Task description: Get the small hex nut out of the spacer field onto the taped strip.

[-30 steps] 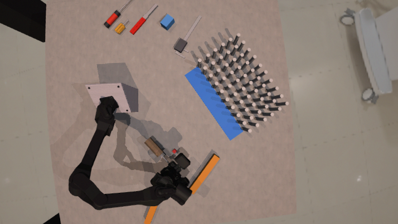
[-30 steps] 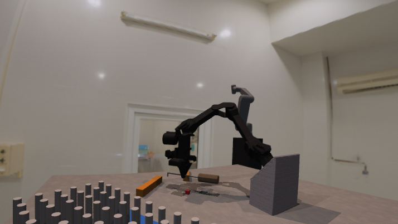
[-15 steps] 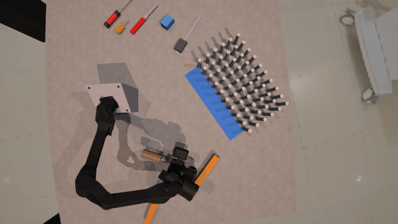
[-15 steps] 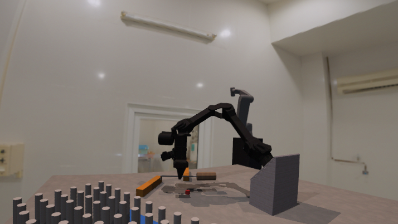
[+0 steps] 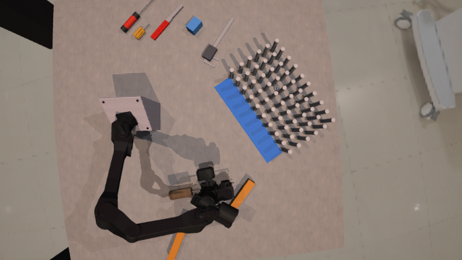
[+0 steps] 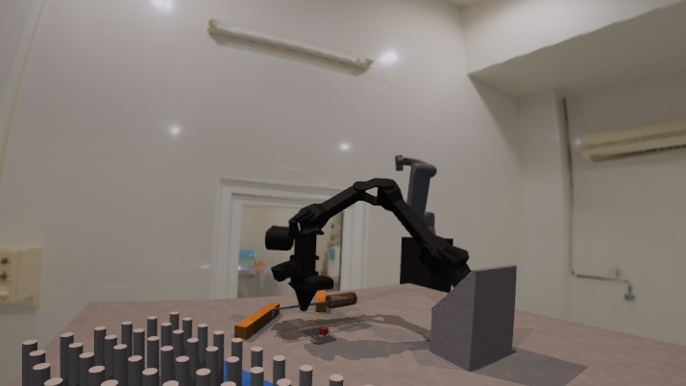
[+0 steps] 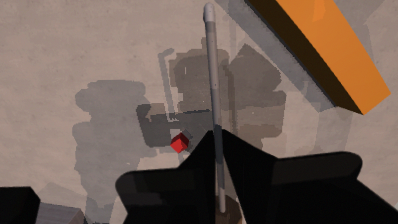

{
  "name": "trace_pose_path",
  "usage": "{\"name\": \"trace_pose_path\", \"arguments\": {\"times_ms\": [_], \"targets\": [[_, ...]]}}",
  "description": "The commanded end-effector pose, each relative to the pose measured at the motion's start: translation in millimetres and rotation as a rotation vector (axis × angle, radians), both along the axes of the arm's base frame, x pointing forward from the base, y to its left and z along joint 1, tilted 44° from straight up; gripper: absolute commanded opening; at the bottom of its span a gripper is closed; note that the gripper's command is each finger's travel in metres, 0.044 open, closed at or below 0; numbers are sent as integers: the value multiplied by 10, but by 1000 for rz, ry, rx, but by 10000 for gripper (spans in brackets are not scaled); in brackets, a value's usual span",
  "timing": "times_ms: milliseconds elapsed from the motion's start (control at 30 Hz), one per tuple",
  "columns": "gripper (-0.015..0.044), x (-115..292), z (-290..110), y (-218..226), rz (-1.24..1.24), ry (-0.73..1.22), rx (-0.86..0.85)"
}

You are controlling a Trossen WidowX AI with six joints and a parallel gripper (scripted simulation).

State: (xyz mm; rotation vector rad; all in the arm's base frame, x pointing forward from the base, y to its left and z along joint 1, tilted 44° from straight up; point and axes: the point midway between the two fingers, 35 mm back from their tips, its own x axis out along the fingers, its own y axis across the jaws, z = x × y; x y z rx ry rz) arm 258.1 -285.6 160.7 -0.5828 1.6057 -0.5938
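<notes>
My gripper (image 5: pixel 208 191) (image 6: pixel 306 304) (image 7: pixel 216 134) is shut on the thin metal rod (image 7: pixel 213 75) (image 6: pixel 288 307) of a hook tool with a brown wooden handle (image 5: pixel 180 194) (image 6: pixel 341 300). It holds the tool level a little above the table, near the front edge. The small dark hex nut (image 5: pixel 275 88) lies deep between the standing spacers (image 5: pixel 285 103) (image 6: pixel 144 346). The blue taped strip (image 5: pixel 247 119) (image 6: pixel 230 373) runs along the field's near side, well away from my gripper.
An orange bar (image 5: pixel 243 193) (image 6: pixel 255 321) (image 7: pixel 325 50) lies close beside my gripper. A small red cube (image 6: pixel 324 330) (image 7: pixel 180 143) sits on the table under it. Screwdrivers (image 5: pixel 131 21), a blue cube (image 5: pixel 194 24) and a grey-block tool (image 5: pixel 211 52) lie at the back. The arm's grey base block (image 5: pixel 129 111) (image 6: pixel 476 322) stands to the left.
</notes>
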Motion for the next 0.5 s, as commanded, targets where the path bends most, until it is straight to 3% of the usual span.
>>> {"name": "trace_pose_path", "arguments": {"times_ms": [0, 467], "targets": [[0, 52, -4, 10, 86, 82, 7], [0, 267, -82, 77, 436, 408, 50]]}}
